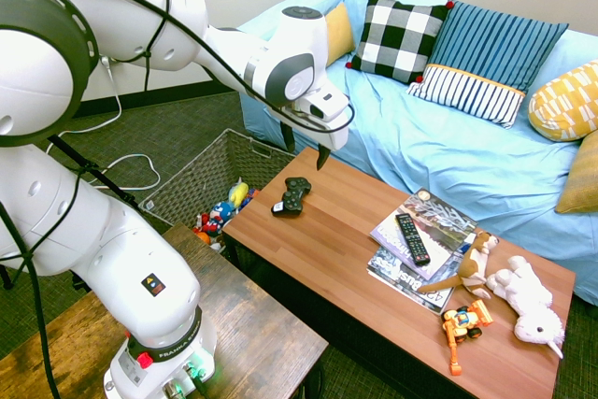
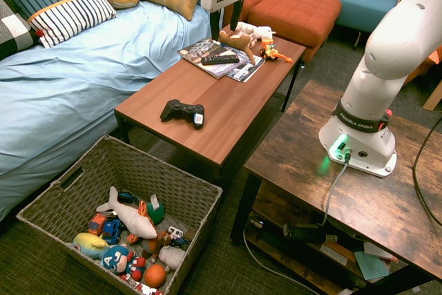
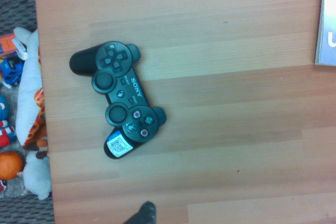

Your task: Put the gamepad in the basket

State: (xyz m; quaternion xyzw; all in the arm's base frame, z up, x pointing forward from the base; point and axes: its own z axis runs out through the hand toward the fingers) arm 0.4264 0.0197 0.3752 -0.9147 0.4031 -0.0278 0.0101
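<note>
The black gamepad lies flat on the wooden coffee table, near the end closest to the basket. In the second exterior view the gamepad rests a short way in from the table edge. My gripper hangs well above it, open, with nothing between its fingers; the other side shows the gripper high over the table. The wrist view looks straight down on the gamepad, buttons up. The large woven basket stands on the floor just past the table end, its rim below table height.
Several toys fill the basket's bottom. A slim TV remote lies on magazines mid-table, with a stuffed dog, a white plush and an orange toy beyond. A blue sofa runs along the table's far side.
</note>
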